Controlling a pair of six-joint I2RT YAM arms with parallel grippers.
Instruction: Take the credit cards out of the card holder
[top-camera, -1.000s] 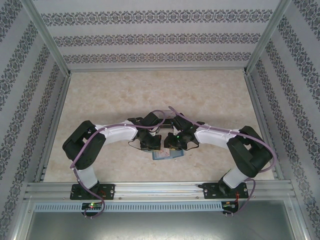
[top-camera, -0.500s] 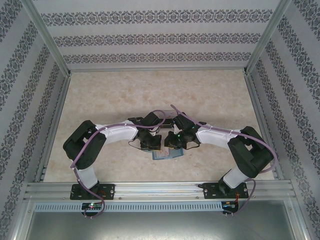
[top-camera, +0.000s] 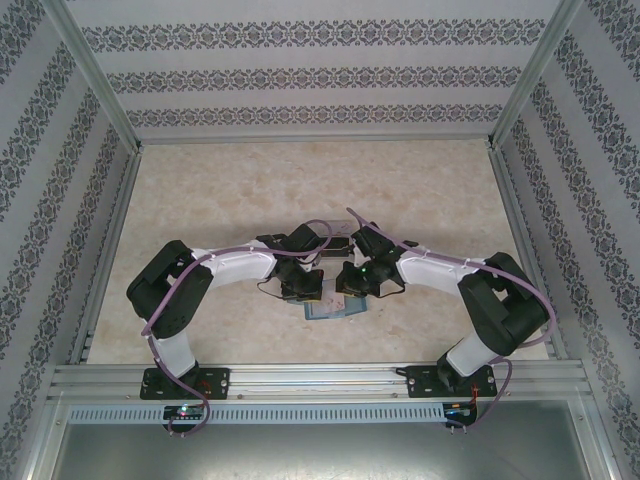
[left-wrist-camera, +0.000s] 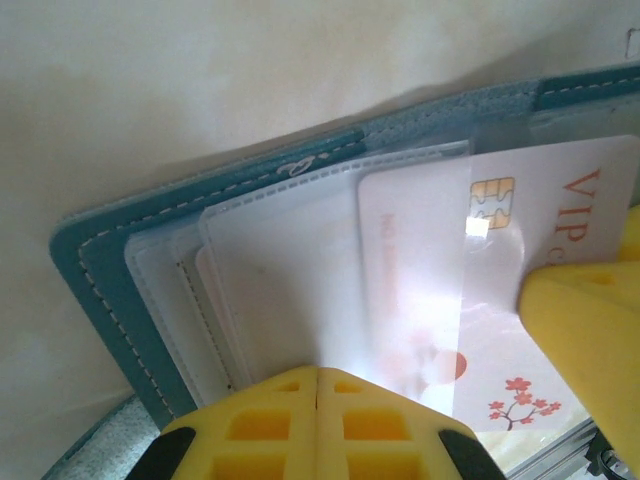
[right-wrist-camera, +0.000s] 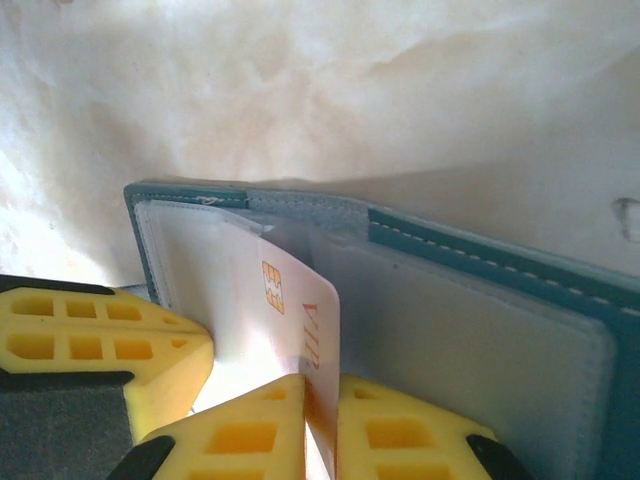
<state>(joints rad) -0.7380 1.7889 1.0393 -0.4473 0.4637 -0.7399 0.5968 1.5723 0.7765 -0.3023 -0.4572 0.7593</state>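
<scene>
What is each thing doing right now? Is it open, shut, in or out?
card holder: open, lying flat on the table.
clear sleeves: fanned out inside the card holder.
VIP card: partly out of its sleeve, pinched by the right gripper.
left gripper: shut, tips down on the clear sleeves.
right gripper: shut on the VIP card.

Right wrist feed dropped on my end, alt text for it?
The right tool pinches the lower edge of a white credit card with a gold chip, partly drawn out of the open teal card holder lying on the pale marbled table. The yellow left tool sits at lower left beside the holder's edge.
</scene>
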